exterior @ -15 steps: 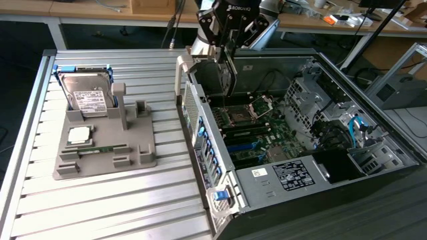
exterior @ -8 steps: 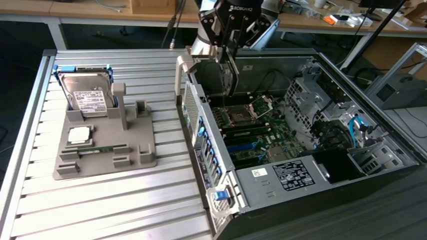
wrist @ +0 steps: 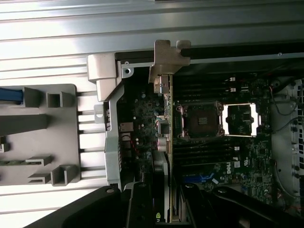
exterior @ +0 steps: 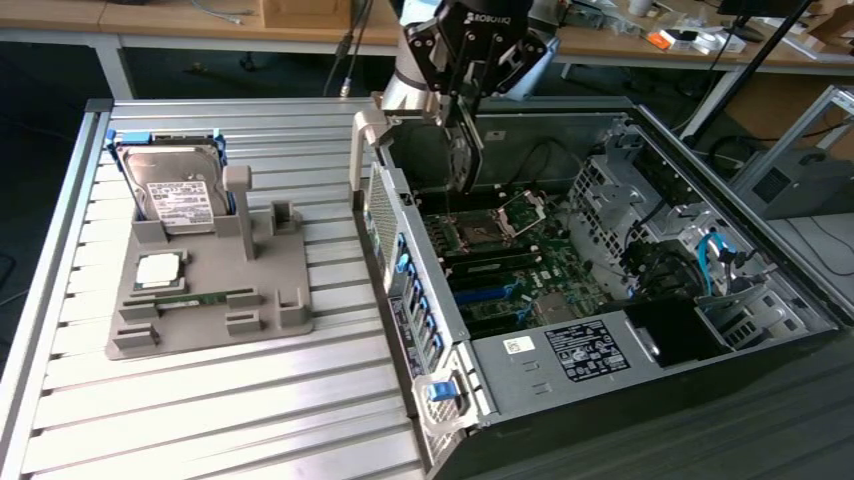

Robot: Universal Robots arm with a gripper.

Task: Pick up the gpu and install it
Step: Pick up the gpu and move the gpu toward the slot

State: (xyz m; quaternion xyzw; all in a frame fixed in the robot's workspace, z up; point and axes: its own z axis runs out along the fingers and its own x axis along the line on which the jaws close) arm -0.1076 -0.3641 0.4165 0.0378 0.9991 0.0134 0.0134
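The slatted metal table (exterior: 200, 400) takes up most of the exterior view. On the exterior view's right lies an open computer case (exterior: 534, 382); its near end is cut off by the picture edge. Inside it, the main board (exterior: 534, 270) lies flat with an empty processor socket (exterior: 478, 232), and cables and drive cages hide the board's far side.

On the exterior view's left is a grey holder (exterior: 200, 325), well apart from the case. It carries a hard drive (exterior: 180, 195) standing on edge, a square chip (exterior: 160, 268) and a narrow memory stick (exterior: 200, 298).

The arm comes down from the top of the exterior view, cut off there. Its gripper (exterior: 461, 105) is closed on the gpu (exterior: 462, 160), which hangs upright over the board, near the case's rear wall and beside the socket. It cannot be told whether its lower edge touches the board.

In the wrist view the gripper (wrist: 167, 199) is dark and partly cut off. The gpu (wrist: 167, 142) shows edge-on as a thin strip, with its silver bracket at the far end and its faces hidden. It runs just beside the socket (wrist: 198, 118) on the board (wrist: 247, 161).
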